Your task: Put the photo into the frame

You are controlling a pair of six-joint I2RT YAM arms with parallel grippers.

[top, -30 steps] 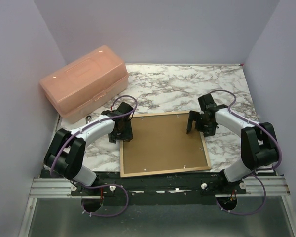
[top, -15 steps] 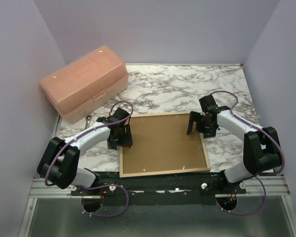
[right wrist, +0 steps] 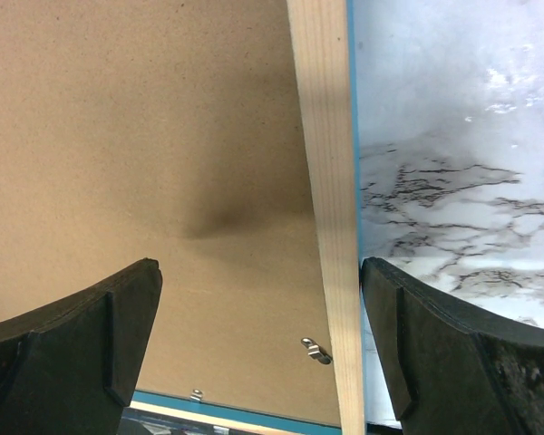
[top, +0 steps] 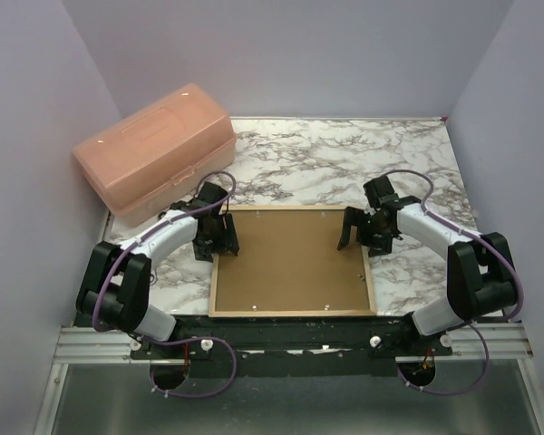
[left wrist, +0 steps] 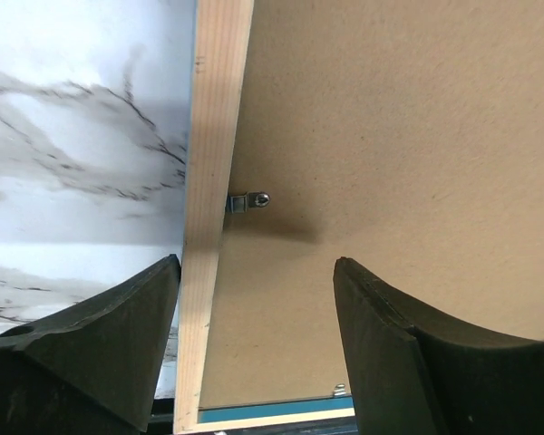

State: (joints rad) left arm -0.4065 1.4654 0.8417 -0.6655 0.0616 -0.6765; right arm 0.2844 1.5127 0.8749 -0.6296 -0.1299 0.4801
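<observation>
Looking down on the frame (top: 290, 314), laid flat on the marble table (top: 344, 159) with its pale wood reverse up and a thin line of blue showing along the outer edge in both wrist views. Filled inside the frame by the brown backing board (top: 290, 263), sitting within the four rails, with small metal clips (left wrist: 249, 200) at the inner edge of the wood. Cannot see the photo in any view, so cannot tell where it sits relative to the frame.

Poised at the frame's left rail, toward its far corner: the left gripper (top: 218, 248), open and holding nothing, one finger over the marble just outside the frame, the other over the board inside it, the wooden rail passing between them. Cannot tell whether the tips touch anything below.

Mirrored at the frame's right rail, again toward the far corner: the right gripper (top: 355, 241), spread wide and empty, straddling the rail the same way, inner finger above the board, outer finger above bare marble.

Beyond the frame's far left corner, apart from it: a closed pink plastic box (top: 154, 154) set at an angle
</observation>
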